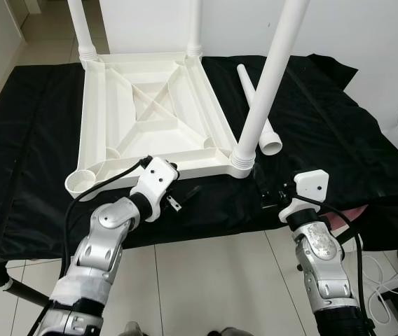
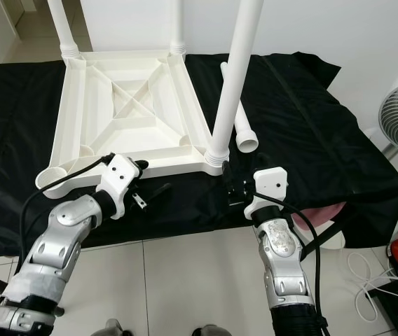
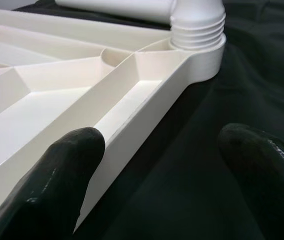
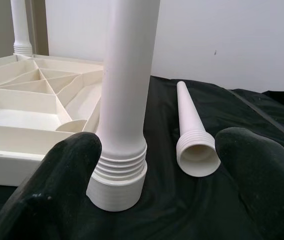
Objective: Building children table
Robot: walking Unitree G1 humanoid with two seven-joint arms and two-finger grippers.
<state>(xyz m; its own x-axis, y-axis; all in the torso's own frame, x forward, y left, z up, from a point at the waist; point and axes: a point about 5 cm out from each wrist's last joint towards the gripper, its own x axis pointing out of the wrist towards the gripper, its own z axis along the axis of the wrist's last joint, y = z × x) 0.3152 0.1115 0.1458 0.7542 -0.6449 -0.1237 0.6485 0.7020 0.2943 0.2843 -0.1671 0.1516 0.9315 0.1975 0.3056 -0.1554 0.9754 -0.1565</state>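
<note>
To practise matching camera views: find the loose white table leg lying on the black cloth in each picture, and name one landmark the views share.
Left eye: loose leg, right of the tabletop.
Right eye: upper middle.
Left wrist: at the top edge.
Right wrist: open threaded end facing the camera.
Shared landmark: the screwed-in leg at the near right corner.

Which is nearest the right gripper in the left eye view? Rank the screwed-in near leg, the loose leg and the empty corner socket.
1. Screwed-in near leg, just ahead of the right gripper.
2. Loose leg, lying on the cloth behind it.
3. Empty corner socket, far across on the left.
</note>
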